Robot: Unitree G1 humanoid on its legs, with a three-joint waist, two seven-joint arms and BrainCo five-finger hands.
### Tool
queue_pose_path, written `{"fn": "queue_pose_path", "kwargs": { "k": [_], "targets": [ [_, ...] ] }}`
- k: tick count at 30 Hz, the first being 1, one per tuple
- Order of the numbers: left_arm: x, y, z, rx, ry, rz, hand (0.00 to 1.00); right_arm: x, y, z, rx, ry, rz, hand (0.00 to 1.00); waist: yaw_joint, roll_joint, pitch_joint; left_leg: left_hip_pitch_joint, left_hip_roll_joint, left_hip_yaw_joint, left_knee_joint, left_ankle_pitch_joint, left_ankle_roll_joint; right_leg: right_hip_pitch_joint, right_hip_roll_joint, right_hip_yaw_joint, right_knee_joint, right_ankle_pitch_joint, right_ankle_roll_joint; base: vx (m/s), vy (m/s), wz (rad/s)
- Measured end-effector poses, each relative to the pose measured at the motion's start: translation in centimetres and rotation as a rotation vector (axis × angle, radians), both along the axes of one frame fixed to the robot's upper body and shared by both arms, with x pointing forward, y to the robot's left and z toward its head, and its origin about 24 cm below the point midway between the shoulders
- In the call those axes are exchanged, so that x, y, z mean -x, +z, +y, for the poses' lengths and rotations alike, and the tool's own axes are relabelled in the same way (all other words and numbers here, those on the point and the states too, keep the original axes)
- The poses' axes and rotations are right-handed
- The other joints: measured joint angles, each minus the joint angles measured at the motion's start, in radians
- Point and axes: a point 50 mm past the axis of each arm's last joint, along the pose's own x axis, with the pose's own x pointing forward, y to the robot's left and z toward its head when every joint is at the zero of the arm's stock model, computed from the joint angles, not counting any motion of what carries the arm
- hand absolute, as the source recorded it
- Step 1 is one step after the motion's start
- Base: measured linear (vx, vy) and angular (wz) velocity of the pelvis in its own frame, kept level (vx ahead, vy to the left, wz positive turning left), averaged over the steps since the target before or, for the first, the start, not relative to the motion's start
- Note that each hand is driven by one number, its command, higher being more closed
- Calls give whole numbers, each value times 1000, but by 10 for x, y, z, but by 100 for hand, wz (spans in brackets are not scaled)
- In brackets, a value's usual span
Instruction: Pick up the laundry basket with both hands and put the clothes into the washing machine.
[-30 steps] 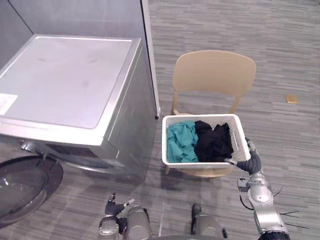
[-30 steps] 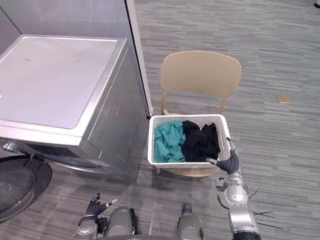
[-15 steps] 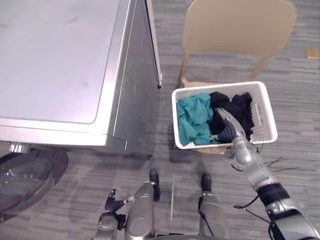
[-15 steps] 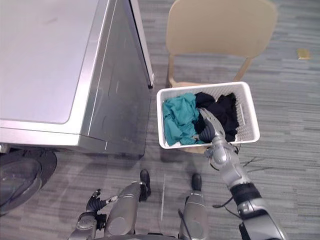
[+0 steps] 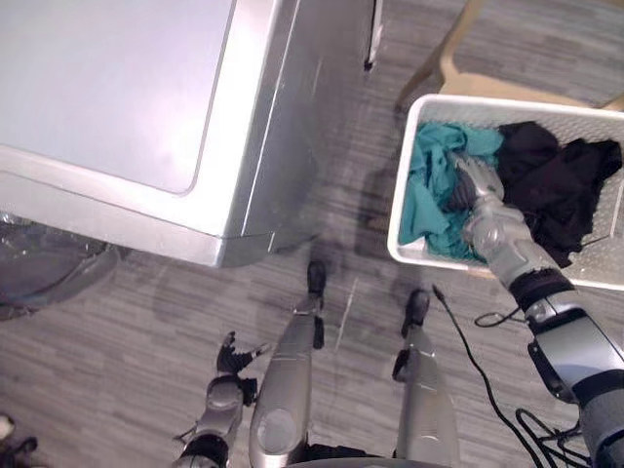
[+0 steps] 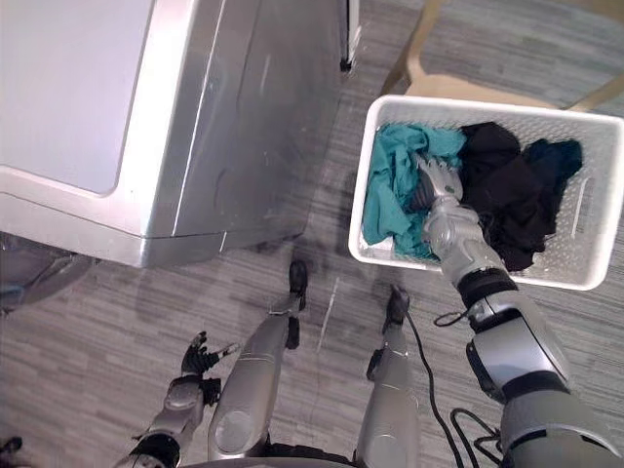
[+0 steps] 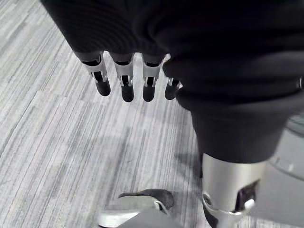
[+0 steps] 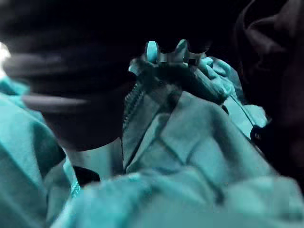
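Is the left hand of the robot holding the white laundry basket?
No, the left hand hangs low over the floor with straight fingers, well apart from the laundry basket.

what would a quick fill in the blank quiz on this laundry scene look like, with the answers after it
The right hand reaches onto the teal garment in the white basket, which sits on a tan ____.
The left hand, fingers straight, hangs low over the grey ____.
The silver washing machine stands on the basket's ____ side.
Missing words: chair; floor; left.
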Motion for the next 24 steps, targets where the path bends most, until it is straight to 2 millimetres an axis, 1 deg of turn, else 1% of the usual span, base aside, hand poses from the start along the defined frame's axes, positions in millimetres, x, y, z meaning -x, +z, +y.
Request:
{"fn": "queue_pose_path", "kwargs": {
  "k": [3,4,5,6,7,8,10,12,15,17,18,19,20,21,23,24],
  "targets": [
    [-11,9,-7,16,-7,-56,0,-3,15,15,16,53,-44,100,2,-2,2,2,12,-1,-53,35,-16,-17,14,-6,0,-1,0,-34,-54,3],
    [-13,10,-9,21,-9,-64,0,-3,16,17,15,62,-50,100,4,-2,2,4,16,-2,-60,43,-14,-17,18,-6,0,-1,0,-4,-56,2],
    [-16,13,-11,27,-12,-77,0,-3,16,22,6,76,-50,100,5,-2,2,10,21,-8,-71,50,-21,-14,25,-9,1,-1,0,10,-56,1],
    [-18,14,-17,47,-11,-86,0,-3,13,28,-26,89,-44,100,5,-5,4,28,24,-10,-92,67,-23,-8,28,-10,3,-1,0,16,-53,1],
    [-18,14,-20,55,-14,-87,0,-3,11,30,-39,95,-38,100,4,-5,4,39,25,-10,-102,70,-25,-3,29,-10,4,-2,-2,24,-49,-3],
    [-18,14,-27,74,-21,-88,0,-2,4,34,-67,105,-19,100,5,-6,4,62,26,-10,-121,79,-28,8,31,-11,6,-3,-3,31,-46,-3],
    [-19,15,-29,80,-23,-92,0,3,-7,38,-143,126,-7,100,4,-7,5,94,30,-10,-138,83,-30,24,32,-12,20,-14,-8,34,-44,-1],
    [-19,13,-30,80,-28,-78,0,12,-20,36,-249,128,-1,100,2,-8,5,142,33,-10,-168,92,-34,54,34,-16,28,-22,-9,47,-49,3],
    [-18,12,-30,80,-30,-65,0,19,-27,26,-354,98,-14,100,-3,-9,5,193,31,-12,-188,99,-36,84,32,-19,57,-46,-9,31,-37,8],
    [-16,10,-29,77,-30,-51,0,27,-30,19,-505,75,-53,100,-11,-10,5,245,29,-16,-206,101,-38,127,29,-26,66,-68,-6,27,-41,12],
    [-13,8,-27,76,-30,-37,0,34,-31,18,-675,84,-81,100,-20,-12,5,285,26,-17,-227,101,-38,151,25,-28,81,-86,-3,33,-33,15],
    [-9,6,-25,76,-33,-23,0,40,-32,20,-780,101,-101,100,-30,-15,4,308,22,-17,-237,102,-39,168,20,-30,88,-100,-3,36,-26,11],
    [-7,4,-24,77,-36,-14,0,44,-34,22,-844,113,-111,100,-32,-16,4,324,21,-17,-241,102,-39,180,19,-30,90,-103,-2,51,-10,5],
    [0,-1,-21,76,-33,15,0,53,-40,26,-953,138,-117,100,-38,-23,-3,356,18,-15,-251,102,-39,207,16,-29,90,-111,4,46,-4,3],
    [18,-13,-15,74,-24,82,0,67,-58,38,-1093,172,-85,100,-61,-47,-52,384,12,-16,-268,101,-39,229,9,-34,90,-132,9,99,-5,7],
    [28,-19,-10,74,-18,117,0,77,-66,44,-1165,188,-71,100,-73,-64,-74,410,8,-15,-275,101,-40,253,5,-34,90,-141,13,149,-5,12]
  ]
}}
